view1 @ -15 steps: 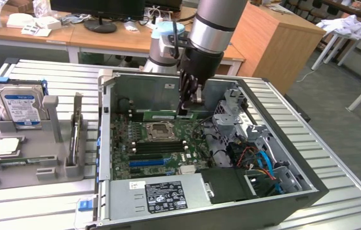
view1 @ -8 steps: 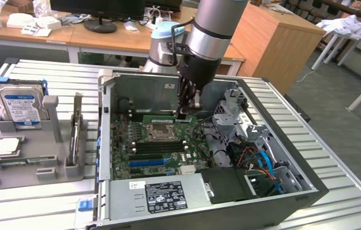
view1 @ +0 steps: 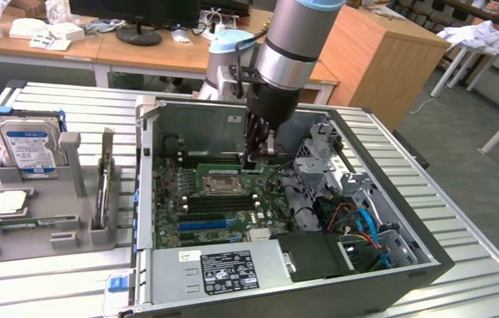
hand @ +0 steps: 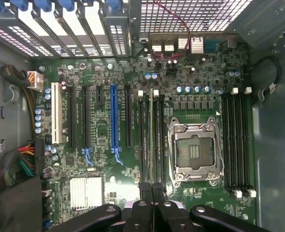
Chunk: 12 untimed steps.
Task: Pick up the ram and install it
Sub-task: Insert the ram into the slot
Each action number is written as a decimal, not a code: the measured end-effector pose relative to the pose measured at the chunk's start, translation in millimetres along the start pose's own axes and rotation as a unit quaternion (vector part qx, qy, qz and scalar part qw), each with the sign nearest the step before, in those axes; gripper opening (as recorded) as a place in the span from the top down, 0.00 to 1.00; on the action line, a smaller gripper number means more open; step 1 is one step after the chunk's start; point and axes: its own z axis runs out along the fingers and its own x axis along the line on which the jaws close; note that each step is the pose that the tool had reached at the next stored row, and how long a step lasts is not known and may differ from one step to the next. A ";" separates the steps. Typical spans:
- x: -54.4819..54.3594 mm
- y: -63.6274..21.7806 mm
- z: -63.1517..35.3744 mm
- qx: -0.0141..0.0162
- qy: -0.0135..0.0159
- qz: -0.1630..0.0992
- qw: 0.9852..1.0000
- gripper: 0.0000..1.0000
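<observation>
**Operator:** Report the task status.

**Arm:** Pick-up is complete, in my judgement. My hand (hand: 152, 192) is pressed together, pinching the ram (hand: 151, 140). It sits low inside the open computer case (view1: 346, 295), over the memory slots (hand: 160, 140) beside the CPU socket (hand: 193, 150).

**Operator:** What is left?

**Arm:** Seating. The ram's lower edge has not yet entered a slot. The white latches (hand: 156, 92) at the far end give no clear sign of locking.

**Operator:** Describe the ram.

**Arm:** I see it edge-on. It is a long, thin, pale greenish strip, parallel with the black slots and about their length. Its label faces the exterior camera.
</observation>
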 end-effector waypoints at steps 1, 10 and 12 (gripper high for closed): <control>0.0 -0.1 1.5 0.000 0.000 0.000 1.000 0.89; 0.4 -0.7 14.3 0.000 0.000 0.000 1.000 0.89; 0.4 -0.8 17.2 0.000 0.000 0.000 1.000 0.89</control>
